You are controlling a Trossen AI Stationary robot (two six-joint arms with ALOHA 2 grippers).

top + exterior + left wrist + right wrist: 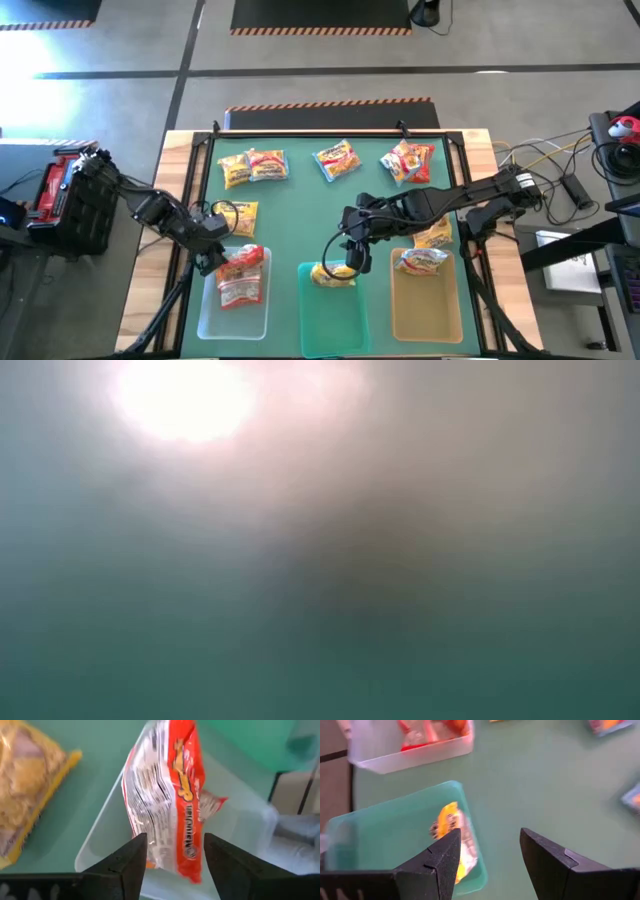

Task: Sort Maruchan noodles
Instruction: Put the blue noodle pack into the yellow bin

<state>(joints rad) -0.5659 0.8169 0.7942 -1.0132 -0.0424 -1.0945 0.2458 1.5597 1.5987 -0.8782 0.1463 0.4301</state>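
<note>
**Noodle packets: four trayed, seven loose**

Two red packets lie in the clear tray; a yellow one in the teal tray; another in the amber. Loose at twelve o'clock: a pair, two more, red one; another at nine, another at three.

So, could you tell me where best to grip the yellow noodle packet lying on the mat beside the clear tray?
Probably its thin sealed edge, coming straight down from above: the yellow noodle packet lies flat on the green mat, apart from the clear tray, and its bulging middle looks too wide to pinch.
</note>
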